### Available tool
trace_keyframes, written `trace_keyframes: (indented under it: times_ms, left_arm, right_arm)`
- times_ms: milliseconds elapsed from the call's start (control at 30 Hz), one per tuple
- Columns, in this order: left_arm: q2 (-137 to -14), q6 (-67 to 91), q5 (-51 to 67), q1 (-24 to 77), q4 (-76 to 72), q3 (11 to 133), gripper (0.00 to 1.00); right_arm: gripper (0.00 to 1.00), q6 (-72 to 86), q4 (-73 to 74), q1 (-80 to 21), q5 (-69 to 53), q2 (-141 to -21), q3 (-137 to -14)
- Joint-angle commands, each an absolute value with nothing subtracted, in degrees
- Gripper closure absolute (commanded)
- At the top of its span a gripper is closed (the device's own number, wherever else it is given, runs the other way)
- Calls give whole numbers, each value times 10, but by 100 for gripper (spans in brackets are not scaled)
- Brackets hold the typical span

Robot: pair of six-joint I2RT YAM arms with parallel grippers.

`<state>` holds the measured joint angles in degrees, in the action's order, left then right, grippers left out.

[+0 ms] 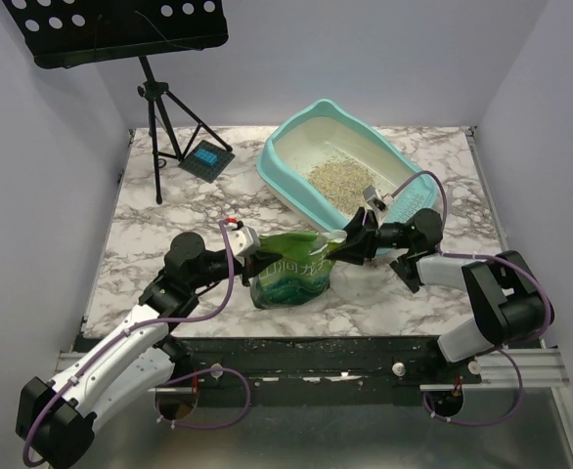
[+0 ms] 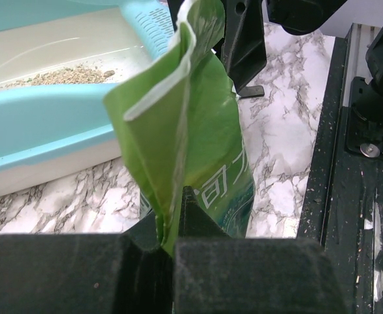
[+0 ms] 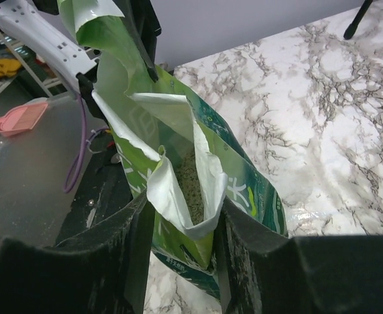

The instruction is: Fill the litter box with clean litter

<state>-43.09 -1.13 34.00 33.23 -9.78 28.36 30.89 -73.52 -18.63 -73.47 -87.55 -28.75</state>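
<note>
Arms first: the left arm [image 1: 120, 362] and right arm [image 1: 492, 303] reach from the near edge over the marble table [image 1: 169, 205] and meet at its middle. Far and right of them sits the litter box [image 1: 275, 168], with a thin pile of clean litter [image 1: 337, 181] on its floor, so the fill looks only partly done. The green bag [image 1: 291, 274] stands just near of the box, apart from it.

The left gripper [image 2: 168, 239] is fully closed, pinching a flat fold of the bag's left edge. The right gripper [image 3: 183, 222] stands about half apart, and the bag's open mouth fills the gap with foil against both fingers. I judge that not yet a grip.

The step in hand looks like taking hold of the bag's mouth with the right gripper while the left holds the bag still. To pour well later, both arms should lift together, so the foil neither stretches nor sags. The mouth should stay upward until it has passed the near rim. Then the left side should rise slowly and the granules run out over the existing pile. Slick foil under a shifting load may slip.

Only a glimpse of granules shows deep inside the bag, so how much remains is unclear. The right arm hides the box's near right corner, and a pale perforated piece [image 1: 374, 198] there is hard to identify.
</note>
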Motion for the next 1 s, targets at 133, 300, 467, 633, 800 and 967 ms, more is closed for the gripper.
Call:
trace_keyframes:
  times_ms: [133, 300, 467, 633, 800, 967]
  left_arm:
    - [-432, -23, 335, 333, -134, 292, 100]
    - [-434, -24, 337, 333, -134, 292, 100]
    - [-439, -24, 338, 333, -134, 293, 100]
    - [-438, -24, 338, 333, -134, 292, 100]
    - [-436, -5, 335, 333, -142, 292, 100]
    - [-440, 104, 333, 335, -106, 319, 100]
  right_arm:
    - [53, 322, -962, -185, -758, -869, -309]
    - [53, 323, -962, -185, -756, -875, -323]
    - [59, 330, -962, -186, -757, -882, -331]
    - [90, 336, -962, -186, -758, -888, -335]
    - [100, 398, -962, -185, -740, -875, -333]
    - [100, 518, -958, -184, -677, -809, -285]
